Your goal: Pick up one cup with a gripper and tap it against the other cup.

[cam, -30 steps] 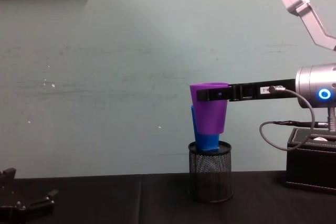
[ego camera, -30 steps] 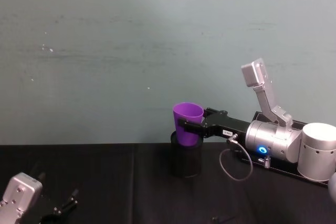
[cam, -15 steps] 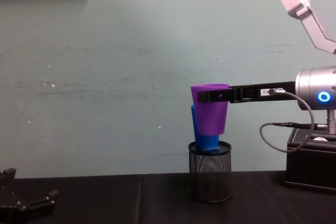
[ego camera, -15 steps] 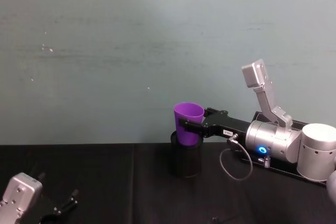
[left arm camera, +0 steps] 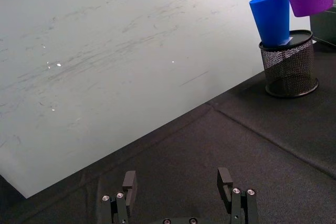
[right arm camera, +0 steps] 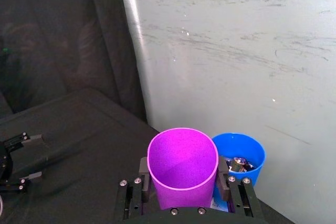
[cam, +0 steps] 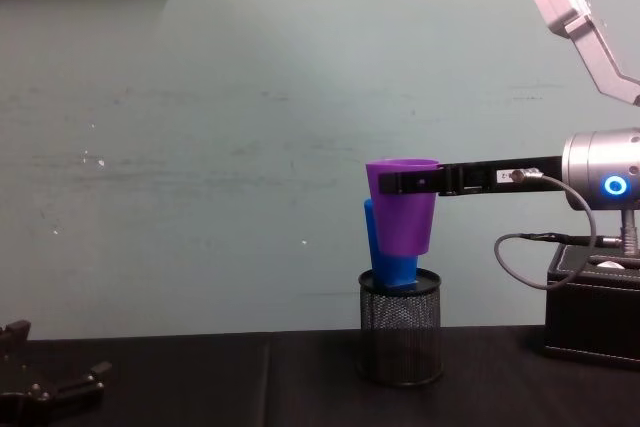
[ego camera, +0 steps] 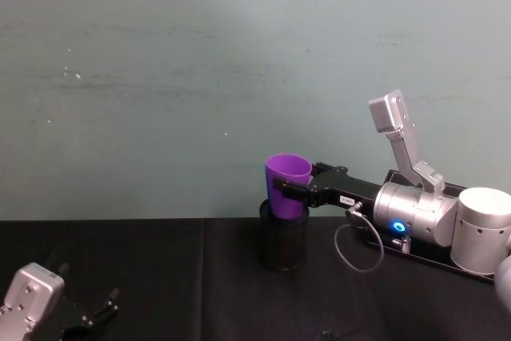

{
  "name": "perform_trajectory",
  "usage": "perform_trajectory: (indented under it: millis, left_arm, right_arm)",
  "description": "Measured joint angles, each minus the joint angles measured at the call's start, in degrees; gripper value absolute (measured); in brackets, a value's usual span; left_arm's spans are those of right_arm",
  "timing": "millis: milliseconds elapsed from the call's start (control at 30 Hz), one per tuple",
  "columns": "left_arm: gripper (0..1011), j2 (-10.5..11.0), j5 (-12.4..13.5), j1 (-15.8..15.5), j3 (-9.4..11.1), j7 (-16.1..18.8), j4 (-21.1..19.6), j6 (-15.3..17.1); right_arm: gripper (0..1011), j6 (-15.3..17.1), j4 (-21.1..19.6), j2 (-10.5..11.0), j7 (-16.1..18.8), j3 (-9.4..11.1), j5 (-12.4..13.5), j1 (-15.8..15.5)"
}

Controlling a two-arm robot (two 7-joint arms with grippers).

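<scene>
Tumbler [cam: 402, 209] purple, smooth, tapered | held by right end effector [cam: 390, 183] | beside blue cup [left arm camera: 270, 17] | left end effector [left arm camera: 177, 177] wide, low

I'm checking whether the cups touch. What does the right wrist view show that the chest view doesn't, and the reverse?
Right wrist view: down into the purple cup's open mouth, the right gripper's fingers clamping its sides, and small objects inside the blue cup. Chest view: the blue cup standing on a black mesh pen holder, the purple cup held above its rim. Both: the cups close together, contact unclear; the left gripper parked low.
</scene>
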Motion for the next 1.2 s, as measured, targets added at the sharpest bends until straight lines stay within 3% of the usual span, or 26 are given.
perform_trajectory:
  millis: [1200]
  left_arm:
    - [1004,0.0,0.0,0.0,0.0,0.0,0.0,0.0]
  right_arm:
    - [726,-0.52,1.13,-0.37,0.78,0.04,-0.47,0.55]
